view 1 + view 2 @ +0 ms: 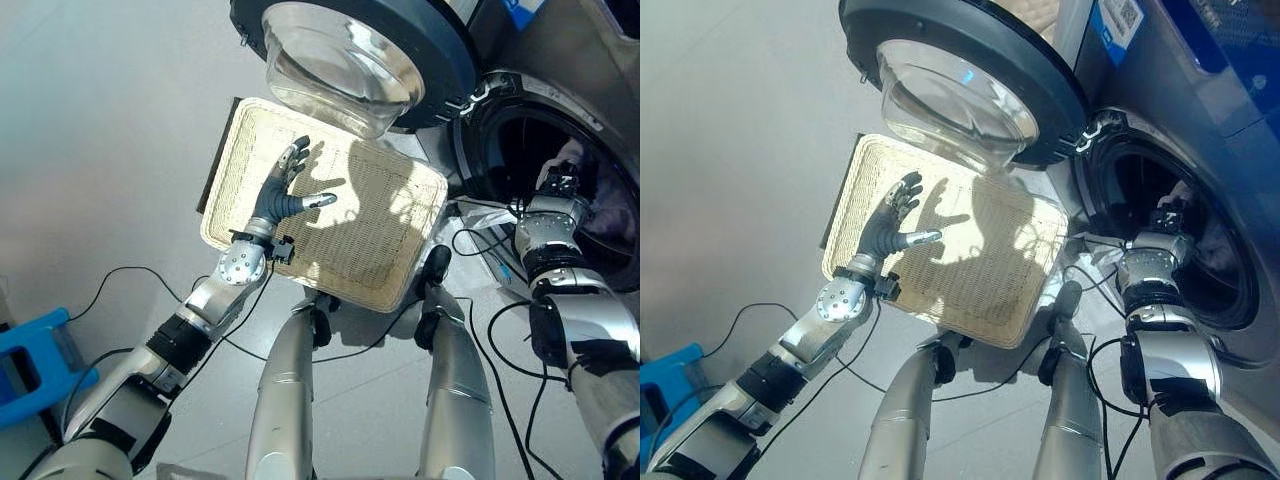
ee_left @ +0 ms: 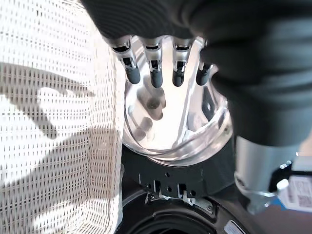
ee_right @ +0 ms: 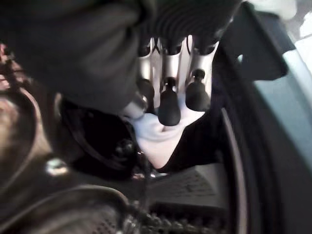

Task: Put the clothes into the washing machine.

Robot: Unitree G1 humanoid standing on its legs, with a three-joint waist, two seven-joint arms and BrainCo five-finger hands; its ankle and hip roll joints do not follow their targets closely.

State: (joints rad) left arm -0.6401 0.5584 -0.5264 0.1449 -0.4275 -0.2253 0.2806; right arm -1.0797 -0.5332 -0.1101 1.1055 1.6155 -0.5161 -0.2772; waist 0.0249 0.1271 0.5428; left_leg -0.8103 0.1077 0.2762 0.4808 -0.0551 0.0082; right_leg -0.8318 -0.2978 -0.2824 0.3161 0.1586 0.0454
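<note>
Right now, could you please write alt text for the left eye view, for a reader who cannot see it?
The robot's right hand reaches into the open washing machine with a white cloth at its fingers. Its left hand hovers open over an empty woven basket on the floor, below the round door.

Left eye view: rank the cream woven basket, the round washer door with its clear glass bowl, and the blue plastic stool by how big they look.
1. Cream woven basket, largest.
2. Round washer door, smaller but cut off by the frame and nearer the camera, so unsure.
3. Blue plastic stool, smallest, also cropped.
</note>
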